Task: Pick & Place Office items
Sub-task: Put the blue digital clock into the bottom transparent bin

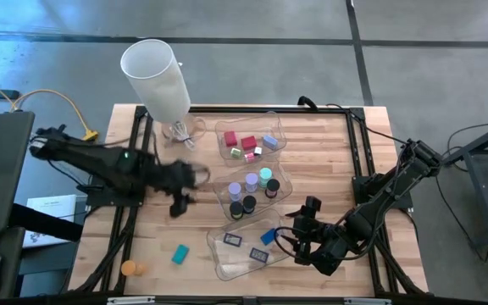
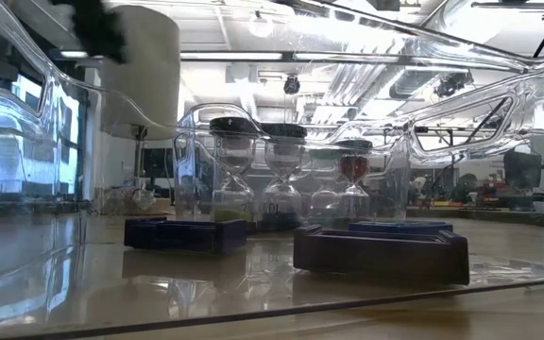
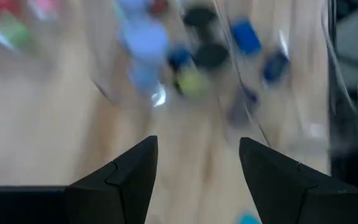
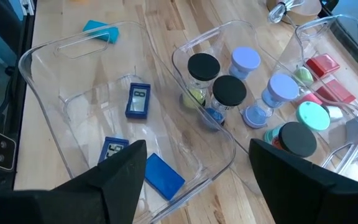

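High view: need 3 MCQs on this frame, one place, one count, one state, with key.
1. Where is the flat teal rectangle lying?
A. on the bare wooden table, beside the nearest clear plastic tray
B. inside the middle tray
C. in the left gripper

2. How many clear plastic trays stand on the table?
A. one
B. three
C. five

3. What is the state of the right gripper?
A. shut on a red block
B. shut on nothing
C. open and empty above the nearest tray

Key: 1 A, the teal piece sits on wood outside the tray's rim, near the orange short cylinder. 2 B, the high view shows three trays in a row, holding blocks, cylinders and flat rectangles. 3 C, the right wrist view shows its fingers spread with nothing between them.
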Robot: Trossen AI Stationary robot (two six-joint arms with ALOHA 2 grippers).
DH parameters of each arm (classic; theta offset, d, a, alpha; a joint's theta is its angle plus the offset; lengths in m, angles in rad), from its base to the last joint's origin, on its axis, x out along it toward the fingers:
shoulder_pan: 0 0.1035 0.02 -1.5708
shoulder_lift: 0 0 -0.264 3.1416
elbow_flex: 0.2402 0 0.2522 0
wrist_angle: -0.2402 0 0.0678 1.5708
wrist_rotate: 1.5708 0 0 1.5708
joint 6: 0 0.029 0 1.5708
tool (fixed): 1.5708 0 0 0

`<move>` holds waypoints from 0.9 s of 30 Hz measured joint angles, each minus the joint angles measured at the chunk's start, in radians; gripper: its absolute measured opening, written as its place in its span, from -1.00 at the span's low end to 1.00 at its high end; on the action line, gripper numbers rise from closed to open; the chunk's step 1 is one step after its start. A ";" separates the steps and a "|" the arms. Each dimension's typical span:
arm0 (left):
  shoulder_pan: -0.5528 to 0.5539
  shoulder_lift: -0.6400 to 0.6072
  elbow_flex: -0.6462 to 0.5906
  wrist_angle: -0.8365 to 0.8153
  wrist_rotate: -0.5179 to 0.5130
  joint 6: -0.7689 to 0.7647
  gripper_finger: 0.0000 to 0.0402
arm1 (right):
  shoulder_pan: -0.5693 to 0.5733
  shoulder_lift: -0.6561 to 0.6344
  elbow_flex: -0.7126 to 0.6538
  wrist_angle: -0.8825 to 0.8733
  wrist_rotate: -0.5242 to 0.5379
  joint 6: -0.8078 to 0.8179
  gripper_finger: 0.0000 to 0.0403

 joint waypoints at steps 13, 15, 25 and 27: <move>-0.408 0.271 0.044 -0.094 0.057 -0.625 0.10 | 0.000 0.000 0.000 0.003 0.000 0.002 0.36; -0.448 0.323 0.074 -0.100 0.080 -0.722 0.10 | 0.000 0.000 0.000 0.003 -0.001 0.003 0.36; -0.575 0.533 0.167 -0.112 0.048 -1.178 0.10 | 0.000 0.000 0.000 0.018 -0.002 0.010 0.36; -0.588 0.561 0.167 -0.122 0.049 -1.205 0.10 | 0.000 0.000 0.000 0.019 -0.002 0.009 0.36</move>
